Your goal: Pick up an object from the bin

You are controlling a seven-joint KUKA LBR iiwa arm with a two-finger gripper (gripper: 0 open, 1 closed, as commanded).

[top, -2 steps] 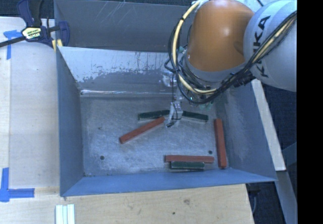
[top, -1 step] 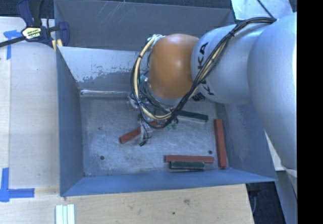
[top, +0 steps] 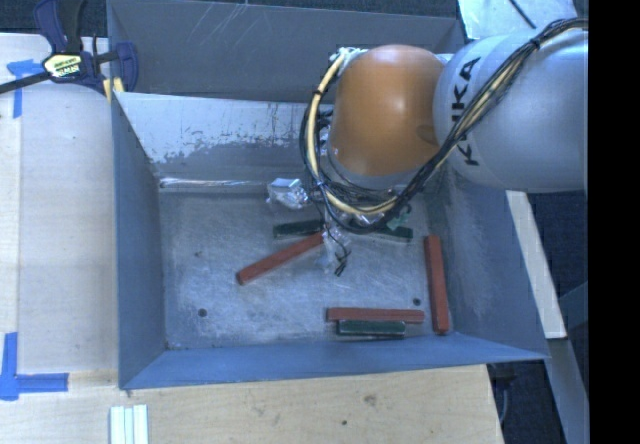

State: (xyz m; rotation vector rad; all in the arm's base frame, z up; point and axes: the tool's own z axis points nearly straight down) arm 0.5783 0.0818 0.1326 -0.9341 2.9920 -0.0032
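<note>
Camera view, starting at the near wall of the grey bin [top: 300,360]: a red-brown bar [top: 375,314] lies flat along that wall with a dark green bar [top: 370,329] touching its near side. Just to their right a second red-brown bar [top: 436,284] runs from near to far along the right wall. Further in, on the bare middle of the floor, lies the slanted red-brown stick [top: 280,260], its left end nearer the camera and its right end further away. The gripper [top: 336,254] hangs low over that right end, and contact with the stick is unclear. Whether the tool is wide, narrow or gripping anything cannot be told, since the arm's orange cover [top: 385,112] and its cables hide most of it. Just beyond the stick a dark green strip [top: 298,228] lies across the floor, and another green piece [top: 401,231] shows to the right of the gripper. Furthest in, near the back wall, is one of the gripper's silvery fingers [top: 287,193].
</note>
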